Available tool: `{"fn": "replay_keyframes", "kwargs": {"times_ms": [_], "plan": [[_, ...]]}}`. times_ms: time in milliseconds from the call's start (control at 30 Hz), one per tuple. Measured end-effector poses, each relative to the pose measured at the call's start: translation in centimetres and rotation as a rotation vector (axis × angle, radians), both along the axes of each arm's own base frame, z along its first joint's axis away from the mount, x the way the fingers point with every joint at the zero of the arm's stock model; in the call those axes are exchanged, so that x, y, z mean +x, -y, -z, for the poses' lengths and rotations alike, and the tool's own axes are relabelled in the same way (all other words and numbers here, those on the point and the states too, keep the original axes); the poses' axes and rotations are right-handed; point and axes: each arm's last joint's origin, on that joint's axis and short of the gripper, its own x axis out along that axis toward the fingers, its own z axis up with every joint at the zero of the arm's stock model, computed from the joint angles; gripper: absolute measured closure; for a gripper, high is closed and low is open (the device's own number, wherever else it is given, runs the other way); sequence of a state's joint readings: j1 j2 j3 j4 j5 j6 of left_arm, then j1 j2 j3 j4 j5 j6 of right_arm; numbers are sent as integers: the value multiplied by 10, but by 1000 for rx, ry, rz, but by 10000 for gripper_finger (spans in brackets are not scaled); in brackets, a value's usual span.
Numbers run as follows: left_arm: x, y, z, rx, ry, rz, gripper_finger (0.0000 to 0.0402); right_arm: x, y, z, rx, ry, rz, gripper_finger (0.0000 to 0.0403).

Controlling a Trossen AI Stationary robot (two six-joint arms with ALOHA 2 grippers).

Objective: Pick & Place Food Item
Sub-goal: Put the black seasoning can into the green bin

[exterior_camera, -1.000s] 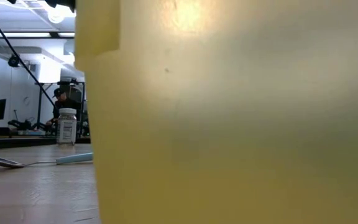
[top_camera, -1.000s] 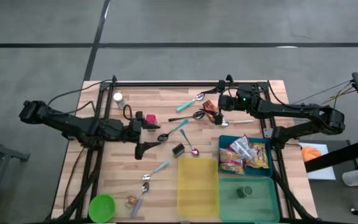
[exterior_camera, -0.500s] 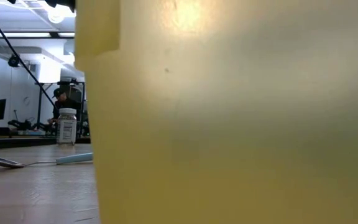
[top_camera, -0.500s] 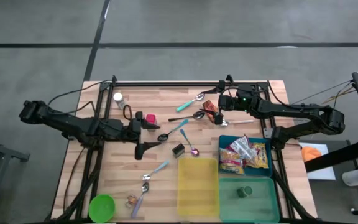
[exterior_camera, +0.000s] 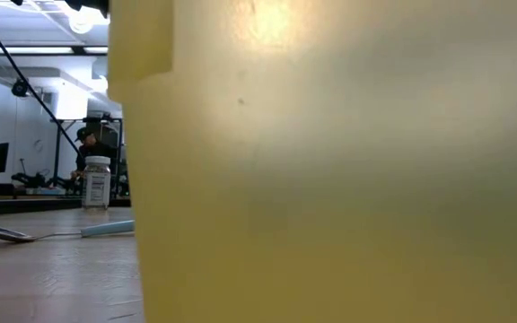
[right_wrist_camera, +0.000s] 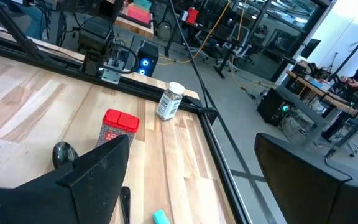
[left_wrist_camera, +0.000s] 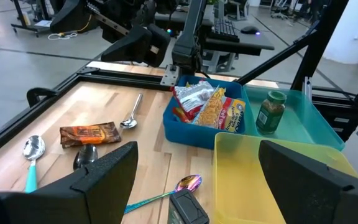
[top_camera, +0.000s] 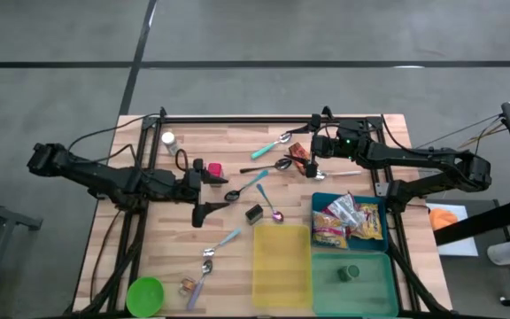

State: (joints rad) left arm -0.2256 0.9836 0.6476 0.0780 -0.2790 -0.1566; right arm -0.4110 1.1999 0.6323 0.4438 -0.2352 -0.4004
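Observation:
A brown food packet [top_camera: 300,151] [left_wrist_camera: 90,133] lies flat on the wooden table at the far right. My right gripper [top_camera: 312,159] [right_wrist_camera: 197,186] hovers open just beside and above it, fingers pointing toward the table's left, with nothing between them. More snack packets [top_camera: 347,220] [left_wrist_camera: 207,107] lie in the blue bin [top_camera: 319,202]. My left gripper [top_camera: 212,193] [left_wrist_camera: 210,186] stands open above the table's middle left, pointing toward the right, with nothing in it.
A yellow bin [top_camera: 282,264] [exterior_camera: 330,161] and a teal bin [top_camera: 374,288] holding a green jar [left_wrist_camera: 270,112] stand near the front right. Several spoons [top_camera: 255,182], a red-lidded container [right_wrist_camera: 118,127], a white bottle [right_wrist_camera: 169,101], a small black block [top_camera: 254,213] and a green bowl [top_camera: 145,295] lie scattered about.

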Motion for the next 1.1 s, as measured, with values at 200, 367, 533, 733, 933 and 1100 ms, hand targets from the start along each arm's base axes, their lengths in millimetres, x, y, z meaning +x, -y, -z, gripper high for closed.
{"fn": "replay_keyframes", "kwargs": {"times_ms": [200,367,533,733,933,1100], "plan": [[0,0,0,0,0,0,64,0,0,0,0,0,-1,58],[0,0,0,-1,0,0,64,0,0,0,0,0,0,58],[0,0,0,-1,-1,0,64,0,0,0,0,0,0,58],[0,0,0,-1,-2,0,64,0,0,-1,4,6,0,58],[0,0,0,-3,-2,-1,64,0,-2,0,100,11,-43,58],[0,0,1,-1,-11,0,64,3,-10,0,113,13,-155,58]]}}
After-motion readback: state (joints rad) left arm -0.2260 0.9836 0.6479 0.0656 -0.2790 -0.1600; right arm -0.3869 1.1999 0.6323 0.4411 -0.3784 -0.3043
